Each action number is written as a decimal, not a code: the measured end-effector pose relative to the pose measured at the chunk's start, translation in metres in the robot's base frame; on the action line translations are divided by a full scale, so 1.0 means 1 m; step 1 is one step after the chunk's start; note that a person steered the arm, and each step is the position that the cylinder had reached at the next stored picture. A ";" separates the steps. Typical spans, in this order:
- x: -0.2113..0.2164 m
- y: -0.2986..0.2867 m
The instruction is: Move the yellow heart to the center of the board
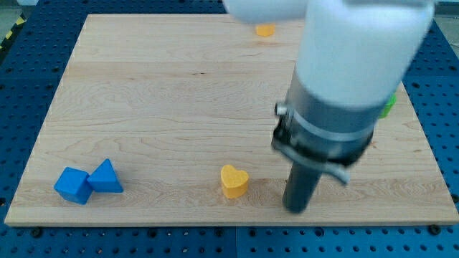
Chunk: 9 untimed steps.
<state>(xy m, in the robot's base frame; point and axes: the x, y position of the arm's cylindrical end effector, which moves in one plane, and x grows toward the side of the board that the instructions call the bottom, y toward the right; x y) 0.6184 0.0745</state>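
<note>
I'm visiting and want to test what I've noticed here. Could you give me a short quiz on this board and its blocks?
1. True or false: my tip touches the yellow heart.
2. Which blocks sit touching each other near the view's bottom left? A) the two blue blocks B) two green blocks C) a red and a blue block
3. Fill in: a second yellow block lies at the view's ____ edge of the board.

Key
1. False: my tip stands to the heart's right, with a gap between them.
2. A: the blue cube and the blue triangle.
3. Top. A green block also peeks out behind the arm at the view's right.
</note>
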 end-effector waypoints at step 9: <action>-0.044 -0.085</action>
<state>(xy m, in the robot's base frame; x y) 0.5748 -0.0101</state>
